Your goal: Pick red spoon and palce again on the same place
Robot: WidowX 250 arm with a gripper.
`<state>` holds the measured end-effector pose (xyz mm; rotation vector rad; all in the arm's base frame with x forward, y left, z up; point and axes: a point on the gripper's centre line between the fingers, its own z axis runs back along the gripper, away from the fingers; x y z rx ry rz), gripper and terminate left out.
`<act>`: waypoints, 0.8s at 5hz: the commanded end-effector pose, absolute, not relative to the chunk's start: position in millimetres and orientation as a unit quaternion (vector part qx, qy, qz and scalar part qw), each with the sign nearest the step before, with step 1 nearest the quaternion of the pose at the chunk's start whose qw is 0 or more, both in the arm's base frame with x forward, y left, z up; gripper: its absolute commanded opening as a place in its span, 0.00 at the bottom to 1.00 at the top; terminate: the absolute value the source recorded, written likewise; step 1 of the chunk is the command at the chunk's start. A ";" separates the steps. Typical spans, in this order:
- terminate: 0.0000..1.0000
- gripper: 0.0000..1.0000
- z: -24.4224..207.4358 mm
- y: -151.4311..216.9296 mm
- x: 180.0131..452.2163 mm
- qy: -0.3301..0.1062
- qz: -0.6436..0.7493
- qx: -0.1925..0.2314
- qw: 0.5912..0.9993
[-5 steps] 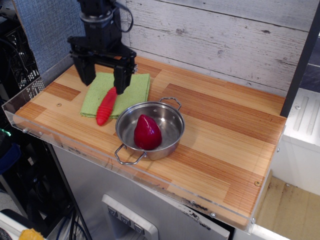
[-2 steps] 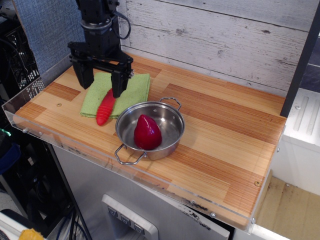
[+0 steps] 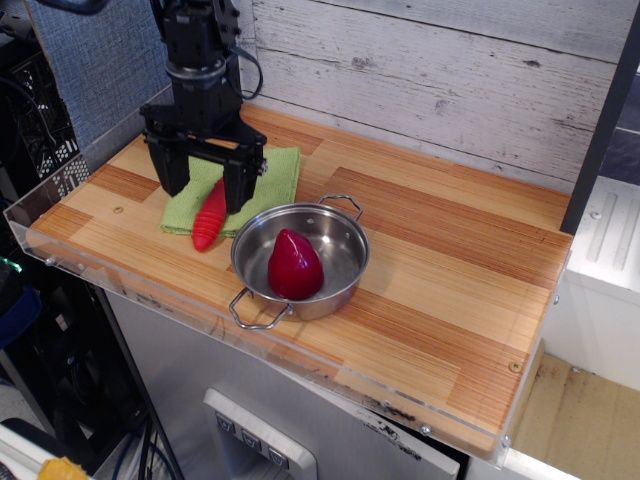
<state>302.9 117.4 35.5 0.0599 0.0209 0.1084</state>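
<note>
The red spoon [image 3: 210, 216] shows its ribbed bright-red handle lying on the front edge of the light-green cloth napkin [image 3: 275, 176], its lower tip reaching onto the wood. No metal head can be seen. My black gripper [image 3: 205, 189] is open and hangs low over the napkin, its two fingers standing to either side of the handle's upper end. Whether a finger touches the handle cannot be told.
A steel pot [image 3: 340, 250] with two wire handles stands just right of the spoon, holding a dark-red glossy teardrop-shaped object [image 3: 294, 266]. The wooden tabletop [image 3: 450, 270] has a clear plastic rim on the left and front. A plank wall stands behind.
The gripper has come down and slightly left, so its open fingers now straddle the handle's upper end. The spoon, napkin and pot have not moved.
</note>
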 end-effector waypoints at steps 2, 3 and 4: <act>0.00 1.00 28.8 126.2 316.1 0.009 0.060 0.029 0.998; 0.00 1.00 23.7 126.2 318.1 0.015 0.058 0.029 0.998; 0.00 1.00 19.7 124.8 318.7 0.020 0.057 0.030 0.998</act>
